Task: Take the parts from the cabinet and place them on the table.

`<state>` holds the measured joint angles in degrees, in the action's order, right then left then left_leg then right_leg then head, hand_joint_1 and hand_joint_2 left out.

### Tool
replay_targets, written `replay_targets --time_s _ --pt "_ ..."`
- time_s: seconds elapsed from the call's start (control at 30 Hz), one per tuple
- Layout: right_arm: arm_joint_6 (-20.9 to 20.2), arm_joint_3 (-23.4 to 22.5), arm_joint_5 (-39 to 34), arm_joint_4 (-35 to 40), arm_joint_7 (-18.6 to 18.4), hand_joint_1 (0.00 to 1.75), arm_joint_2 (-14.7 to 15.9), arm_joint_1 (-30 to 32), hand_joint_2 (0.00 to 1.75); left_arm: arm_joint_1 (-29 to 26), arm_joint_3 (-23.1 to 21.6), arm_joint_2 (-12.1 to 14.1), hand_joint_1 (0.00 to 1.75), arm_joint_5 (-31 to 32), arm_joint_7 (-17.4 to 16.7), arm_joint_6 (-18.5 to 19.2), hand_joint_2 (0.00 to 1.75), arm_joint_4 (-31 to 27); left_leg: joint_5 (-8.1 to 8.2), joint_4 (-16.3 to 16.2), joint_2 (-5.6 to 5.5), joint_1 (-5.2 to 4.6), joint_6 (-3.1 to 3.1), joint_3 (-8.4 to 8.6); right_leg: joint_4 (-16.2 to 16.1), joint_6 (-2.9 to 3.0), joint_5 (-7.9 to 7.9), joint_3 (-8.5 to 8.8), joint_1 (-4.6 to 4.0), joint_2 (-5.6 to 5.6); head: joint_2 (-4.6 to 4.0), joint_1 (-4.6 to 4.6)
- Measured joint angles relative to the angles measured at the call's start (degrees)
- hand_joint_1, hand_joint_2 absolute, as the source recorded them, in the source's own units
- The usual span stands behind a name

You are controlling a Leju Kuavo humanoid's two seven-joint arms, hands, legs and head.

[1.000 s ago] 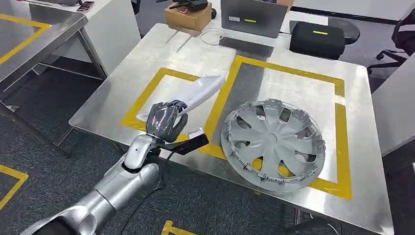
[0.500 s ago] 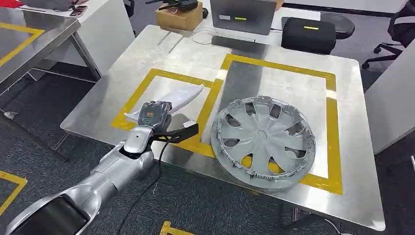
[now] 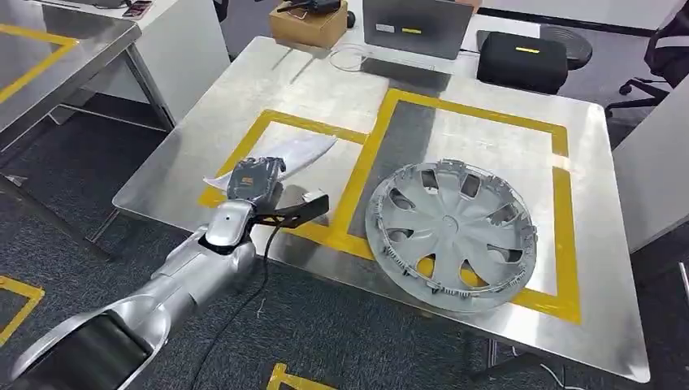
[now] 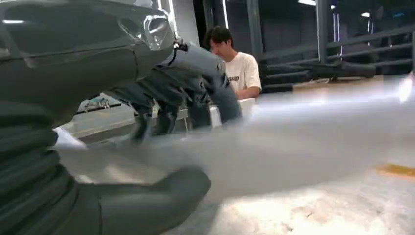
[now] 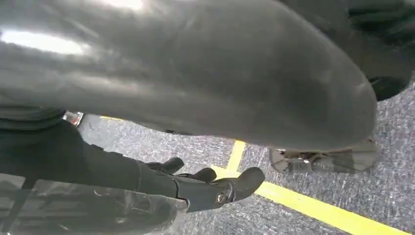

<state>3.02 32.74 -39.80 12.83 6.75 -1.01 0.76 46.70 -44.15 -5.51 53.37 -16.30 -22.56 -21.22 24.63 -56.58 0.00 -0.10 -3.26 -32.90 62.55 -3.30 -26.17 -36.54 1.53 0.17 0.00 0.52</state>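
A long white plastic part (image 3: 294, 153) lies low over the left yellow-taped square on the steel table (image 3: 244, 89). My left hand (image 3: 253, 180) is letting go of its near end, with fingers (image 4: 195, 100) over the top and the thumb (image 4: 151, 205) underneath the white part (image 4: 303, 142). A grey hubcap (image 3: 452, 231) lies flat in the right taped square, apart from the hand. My right hand (image 5: 210, 188) hangs beside my body above the carpet, fingers loosely apart and holding nothing.
At the table's far edge stand a cardboard box (image 3: 307, 23), a laptop (image 3: 410, 26) and a black case (image 3: 522, 61). Another steel table (image 3: 49, 57) is at the left. A person (image 4: 232, 61) sits beyond the table.
My left hand has brought the white part down from a raised tilt until it lies low on the table in the left square. The camera has shifted slightly.
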Motion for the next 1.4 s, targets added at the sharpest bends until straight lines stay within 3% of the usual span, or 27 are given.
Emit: replay_targets --time_s 0.03,0.1,0.2,0.27,0.3,0.37,0.43,0.47,0.5,0.57,0.6,0.7,0.73,0.77,0.8,0.87,0.93,0.97,1.0,1.07,1.1,1.17,1.23,1.27,1.3,1.33,1.4 --pt "0.00 0.02 0.00 0.00 0.00 0.00 0.04 -0.03 0.00 -0.01 0.22 0.00 0.00 -0.37 0.52 -0.07 0.00 0.11 0.31 -0.47 -0.02 -0.06 0.39 -0.11 -4.92 -0.06 0.92 2.34 0.10 -0.35 0.00 -0.02" --pt "-0.09 0.28 -0.11 0.00 0.00 0.00 -0.09 -0.19 0.00 -0.04 0.98 0.07 0.00 -1.62 1.68 -0.63 0.00 0.37 0.51 -1.05 -0.08 -0.51 0.81 -0.87 -4.65 1.08 0.88 2.43 -0.19 -0.14 0.00 0.18" --pt "-0.20 0.61 -0.31 -0.02 -0.02 0.00 -0.02 -0.04 0.00 -0.18 1.83 0.22 0.00 -3.23 3.08 -1.33 0.00 0.65 0.41 -0.99 -0.02 -0.31 1.05 -0.82 -4.64 1.32 0.88 2.30 -0.50 -0.04 0.00 0.11" --pt "-0.39 0.94 -0.48 -0.04 0.02 0.00 0.00 -0.01 0.00 -0.41 3.17 0.41 0.00 -4.87 4.54 -2.09 0.00 0.68 1.44 -2.04 -0.07 0.03 1.70 -1.48 -4.93 1.81 1.10 2.52 0.21 0.04 0.00 0.13" --pt "-0.50 1.00 -0.50 -0.02 0.07 0.00 0.00 -0.07 0.00 -0.46 3.80 0.57 0.00 -5.17 5.11 -2.38 0.00 0.68 3.20 -4.69 -0.07 0.15 2.16 -2.56 -4.92 2.06 1.10 2.57 0.22 0.05 0.00 0.35" --pt "-0.59 1.16 -0.57 -0.02 0.11 0.00 -0.04 -0.13 0.00 -0.90 4.67 0.85 0.00 -6.00 6.20 -3.01 0.00 0.76 7.70 -14.45 -0.05 0.41 2.80 -7.12 -4.90 2.59 1.08 2.51 0.11 0.05 0.00 0.33" --pt "-0.59 1.29 -0.74 -0.04 0.13 0.00 0.04 -0.08 0.00 -1.88 5.53 1.03 0.00 -6.84 7.30 -3.34 0.00 0.76 8.79 -19.85 -0.04 0.56 2.95 -9.88 -4.88 2.59 1.08 2.53 0.04 0.09 0.00 0.33" --pt "-0.59 1.33 -0.85 -0.07 0.13 0.00 0.07 -0.08 0.00 -2.23 5.86 1.09 0.00 -7.15 7.60 -3.39 0.00 0.76 7.47 -18.55 -0.04 0.64 2.81 -9.41 -4.88 2.59 1.07 2.58 -0.01 0.22 0.00 0.33" --pt "-0.59 1.33 -0.85 -0.07 0.13 0.00 0.07 -0.09 0.00 -2.32 6.08 1.25 0.00 -7.23 7.74 -3.41 0.00 0.76 5.12 -14.65 -0.05 0.65 2.49 -7.61 -4.88 2.59 1.07 2.65 -0.09 0.31 0.00 0.35" --pt "-0.59 1.38 -0.87 -0.07 0.26 0.00 -0.04 -0.12 0.00 -2.11 6.77 1.31 0.00 -7.28 7.93 -3.58 0.00 0.74 0.15 -3.60 -0.15 0.46 1.35 -1.97 -4.93 2.57 1.06 2.90 -0.26 0.41 0.00 0.33" --pt "-0.61 1.38 -0.87 -0.07 0.31 0.00 -0.22 -0.16 0.00 -2.00 6.91 1.36 0.00 -7.28 7.98 -3.63 0.00 0.74 1.11 -1.77 -0.16 0.20 0.91 -0.88 -4.98 2.49 1.11 2.77 -0.27 0.40 0.00 0.17" --pt "-0.66 1.44 -1.00 -0.09 0.46 0.00 -0.31 -0.11 0.00 -2.28 7.21 1.42 0.00 -8.00 9.26 -4.09 0.00 0.74 0.92 -1.42 -0.07 -0.44 0.68 -1.19 -5.14 1.81 1.30 2.51 -0.30 0.33 0.00 0.28" --pt "-0.66 1.46 -1.03 -0.09 0.46 0.00 -0.33 -0.12 0.00 -2.30 7.52 1.51 0.00 -8.54 10.11 -4.26 0.00 0.61 0.61 -0.90 -0.07 -0.44 0.32 -1.04 -5.40 1.43 1.49 2.63 -0.42 0.34 0.00 0.28" --pt "-0.68 1.49 -1.09 -0.09 0.52 0.00 -0.24 -0.12 0.00 -2.50 7.95 1.42 0.00 -9.46 11.57 -4.46 0.00 0.22 -0.20 0.41 0.13 0.44 -0.01 0.03 -4.97 1.35 1.10 2.09 -0.43 0.24 0.00 0.28" --pt "-0.70 1.51 -1.25 -0.09 0.63 0.00 -0.09 -0.13 0.00 -2.53 8.42 1.40 0.00 -10.67 13.67 -4.59 0.00 -0.16 -0.49 0.87 0.17 0.19 -0.35 0.20 -3.02 1.57 -0.20 1.33 -0.62 0.20 -0.02 0.15" --pt "-0.81 1.71 -1.68 -0.11 0.63 0.00 0.00 -0.19 0.00 -3.69 9.29 1.05 0.00 -14.04 18.56 -3.69 0.00 -1.25 -0.65 0.84 0.16 0.09 -0.59 0.07 5.97 2.13 -3.91 -2.72 -0.46 0.19 0.00 0.00" --pt "-1.03 1.75 -2.41 -0.13 0.68 0.00 0.24 -0.08 0.00 -6.77 10.36 0.61 0.00 -20.47 24.01 -0.14 0.00 -4.05 -0.62 0.81 0.18 -0.07 -0.58 0.05 12.80 1.77 -5.78 -6.00 -0.45 0.18 0.00 0.00" --pt "-1.14 1.75 -2.71 -0.20 0.77 0.00 0.33 -0.06 0.00 -8.67 10.79 0.33 0.00 -24.88 26.17 2.56 0.00 -6.35 -0.60 0.79 0.16 -0.07 -0.57 0.05 12.15 1.29 -5.15 -5.84 -0.41 0.17 0.00 0.02" --pt "-1.18 1.77 -2.93 -0.26 0.90 0.00 0.39 -0.10 0.00 -10.98 11.02 0.09 0.00 -31.28 27.83 6.53 0.00 -9.48 -0.54 0.69 0.08 -0.07 -0.50 0.06 8.52 0.54 -3.56 -4.07 -0.33 0.17 0.00 0.00" --pt "-1.25 1.90 -3.10 -0.31 1.36 0.00 0.68 -0.15 0.00 -15.95 10.91 0.09 0.00 -47.17 28.74 15.78 0.00 -18.55 -0.13 0.15 -0.04 -0.06 -0.08 0.05 -2.71 -0.51 0.34 1.59 -0.08 -0.03 0.00 0.00" --pt "-1.31 2.03 -3.19 -0.33 1.70 0.00 0.74 -0.15 0.00 -18.38 10.36 0.46 0.00 -54.76 28.74 19.53 0.00 -23.66 0.16 -0.15 -0.03 -0.24 0.26 -0.21 -5.44 0.00 0.48 2.75 -0.16 -0.19 0.00 0.00" --pt "-1.38 2.43 -3.23 -0.42 2.08 0.00 0.76 -0.10 0.00 -22.70 8.42 2.08 0.00 -65.57 28.93 23.97 0.00 -33.55 0.42 -0.55 0.00 -0.62 0.67 -0.46 -5.42 0.94 0.90 3.03 -0.35 -0.03 0.00 0.13" --pt "-1.53 2.62 -3.28 -0.50 2.42 0.00 0.89 0.04 0.00 -25.36 6.41 4.12 0.00 -72.46 30.07 27.20 0.00 -41.22 0.49 -0.59 0.00 -0.41 0.91 -0.43 -5.47 1.46 0.88 3.00 -0.53 0.00 0.00 0.13" --pt "-1.60 2.73 -3.43 -0.52 2.69 0.00 0.92 0.06 0.00 -26.49 5.34 5.39 0.00 -75.35 30.81 29.22 0.00 -45.16 1.07 -1.13 -0.08 -0.12 1.36 -0.83 -5.65 1.86 1.08 3.13 0.23 0.01 0.00 0.13" --pt "-1.68 2.75 -3.52 -0.55 2.97 0.00 0.96 0.05 0.00 -27.15 4.65 6.25 0.00 -77.07 31.25 30.56 0.00 -47.86 2.41 -2.68 -0.07 -0.08 1.82 -1.44 -5.65 2.11 0.99 3.22 0.18 0.01 0.00 0.20" --pt "-1.79 2.75 -3.65 -0.55 3.13 0.00 0.96 0.01 0.00 -27.82 3.91 7.19 0.00 -78.73 31.38 32.03 0.00 -50.54 4.77 -6.48 -0.07 0.09 2.24 -2.99 -5.65 2.60 1.05 3.26 0.16 -0.05 0.00 0.33" --pt "-1.95 2.78 -3.91 -0.57 3.56 0.00 0.94 -0.01 0.00 -29.51 2.82 8.94 0.00 -81.38 31.36 33.99 0.00 -54.78 9.08 -16.30 -0.06 0.38 2.85 -7.46 -5.64 2.66 1.02 3.20 0.08 -0.06 0.00 0.31"
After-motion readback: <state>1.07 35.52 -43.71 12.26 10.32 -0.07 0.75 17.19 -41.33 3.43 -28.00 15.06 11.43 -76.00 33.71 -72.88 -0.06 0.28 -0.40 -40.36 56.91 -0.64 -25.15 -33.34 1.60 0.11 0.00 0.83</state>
